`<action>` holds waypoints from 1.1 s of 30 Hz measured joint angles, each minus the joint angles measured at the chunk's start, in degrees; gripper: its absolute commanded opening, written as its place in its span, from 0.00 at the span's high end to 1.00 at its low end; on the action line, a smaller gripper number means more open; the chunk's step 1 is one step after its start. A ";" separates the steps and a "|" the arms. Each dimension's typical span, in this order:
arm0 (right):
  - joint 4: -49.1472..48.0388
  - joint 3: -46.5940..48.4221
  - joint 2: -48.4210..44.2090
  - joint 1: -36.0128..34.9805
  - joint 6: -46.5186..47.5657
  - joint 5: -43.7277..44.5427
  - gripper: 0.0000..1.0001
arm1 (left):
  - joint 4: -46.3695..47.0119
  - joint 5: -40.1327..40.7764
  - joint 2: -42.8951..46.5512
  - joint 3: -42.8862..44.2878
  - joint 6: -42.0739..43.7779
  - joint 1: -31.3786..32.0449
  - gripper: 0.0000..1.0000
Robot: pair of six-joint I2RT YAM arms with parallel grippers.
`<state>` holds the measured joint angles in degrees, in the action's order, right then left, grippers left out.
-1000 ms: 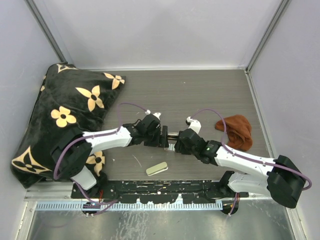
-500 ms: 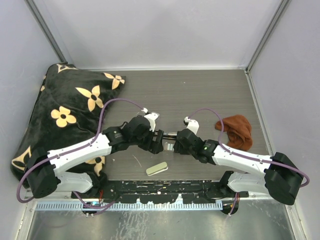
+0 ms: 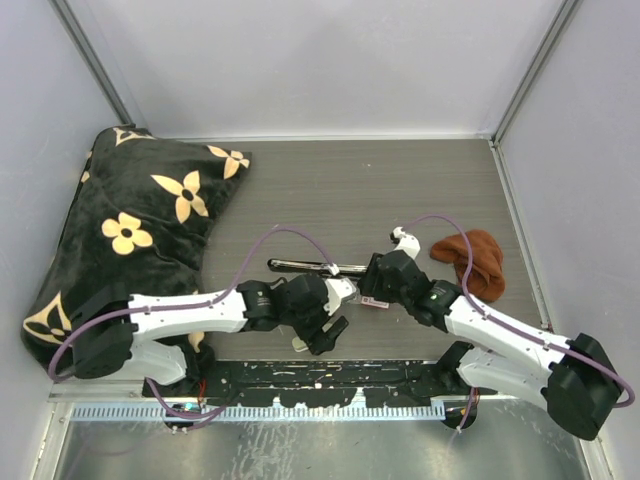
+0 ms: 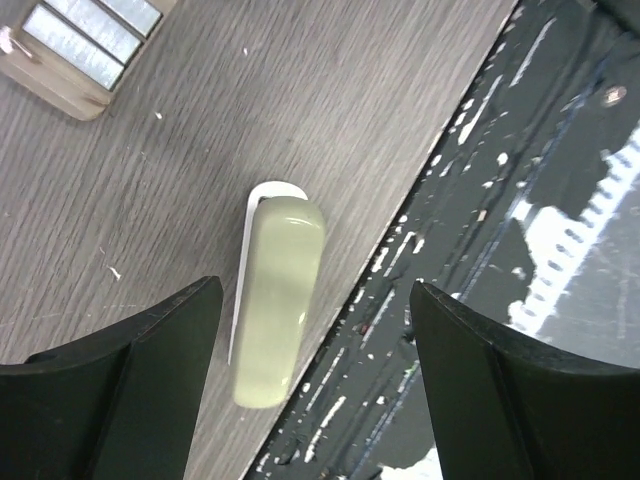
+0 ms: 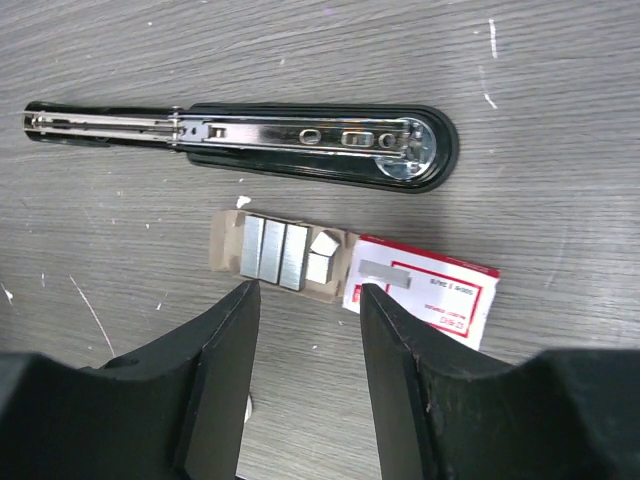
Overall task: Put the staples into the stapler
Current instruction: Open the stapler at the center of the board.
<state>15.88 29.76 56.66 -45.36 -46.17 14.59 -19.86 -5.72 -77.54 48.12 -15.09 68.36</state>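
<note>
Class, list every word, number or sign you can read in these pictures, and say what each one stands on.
Staple box: small dark print on its white panel, too small and blurred to read.
Stapler: no legible marking on its metal rail or black base.
Nothing else in view shows any text.

We see tiny dark print inside a red border on the white face of the staple box (image 5: 425,292), lying on the bench (image 5: 560,150). The letters are too small to read. We can read nothing elsewhere.
</note>
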 measured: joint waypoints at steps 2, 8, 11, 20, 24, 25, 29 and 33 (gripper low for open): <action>0.11 -0.96 -1.11 2.10 0.39 -1.75 0.48 | 0.98 0.17 -1.86 -0.74 1.05 0.17 0.22; 0.02 -3.56 -4.87 4.94 0.96 -5.88 0.48 | 3.17 1.57 -5.99 -0.81 3.87 0.55 0.30; 0.00 -4.44 -5.05 5.44 0.94 -7.19 0.48 | 3.67 1.84 -7.37 -0.79 4.79 0.81 0.42; -0.02 -4.68 -5.05 5.86 0.98 -10.67 0.46 | 4.48 2.40 -9.40 -0.79 7.19 1.25 0.96; -0.44 -5.79 -6.21 6.25 0.96 -14.60 0.44 | 4.61 2.19 -8.46 -0.90 7.91 1.77 1.00; -0.46 -6.32 -6.86 6.27 0.98 -15.89 0.44 | 4.66 2.01 -7.56 -1.07 8.17 1.88 1.00; -0.55 -8.28 -9.42 6.49 0.48 -22.27 0.44 | 4.63 1.29 -1.92 -1.79 8.74 2.10 1.00; -2.58 -10.62 -10.54 6.49 -1.90 -28.83 0.45 | 4.76 0.44 4.09 -1.88 9.20 2.10 1.00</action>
<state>13.30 19.14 46.13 -38.87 -48.07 -14.24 -15.09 -5.28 -73.45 46.24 -5.89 70.46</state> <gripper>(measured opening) 0.552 0.318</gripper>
